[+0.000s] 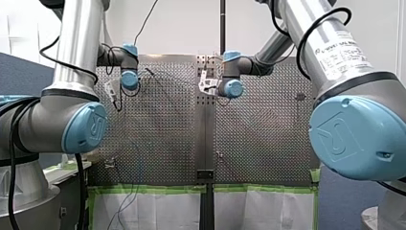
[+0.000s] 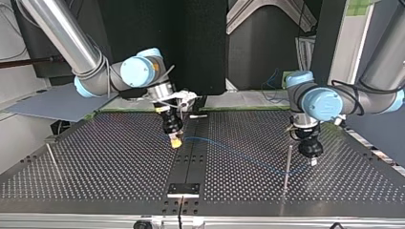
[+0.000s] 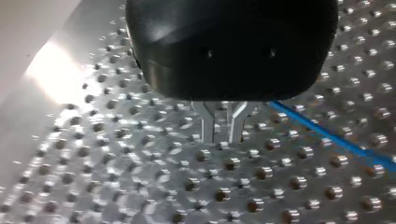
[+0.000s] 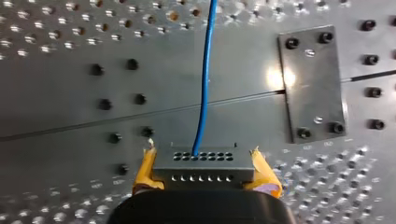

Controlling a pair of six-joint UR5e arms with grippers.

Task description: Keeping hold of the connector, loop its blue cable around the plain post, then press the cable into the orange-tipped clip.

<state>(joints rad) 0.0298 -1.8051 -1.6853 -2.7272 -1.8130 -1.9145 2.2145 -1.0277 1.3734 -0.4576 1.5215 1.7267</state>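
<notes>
**Top view: connector gripped, cable not yet round the post**

My right gripper [image 2: 176,141] hangs low over the table's [image 2: 95,162] dark centre strip [image 2: 191,162]. Its yellow pads [image 4: 261,175] are clamped on the two ends of the connector [image 4: 201,163]. That grip leaves the holed face free, so the cable [image 4: 204,84] runs straight out ahead of the gripper without a kink. I judge the low hold is meant to keep the cable near the surface, where it can meet the post [image 2: 288,164] on its shaft.

From the connector the cable lies slack across the table toward the post's foot; whether it touches the post I cannot tell. No loop is made, so the task looks to be at its start.

My left gripper [image 3: 220,133] hovers just beside the post, pointing down. Its metal fingers [image 3: 208,128] are close together with nothing between them, and the cable passes beside them, not through. It seems placed to guide or pin the cable there.

The connector is a small grey block with a flat face and two rows of round holes, probably rigid plastic. The pads look soft, with frayed, curling edges. The cable is thin, smooth, bright blue and limp. The post is a slim, straight, upright rod of plain grey metal. The table is matt metal, densely perforated, with a dark plate [image 4: 313,84] bolted at its corners. I cannot pick out the clip.
</notes>
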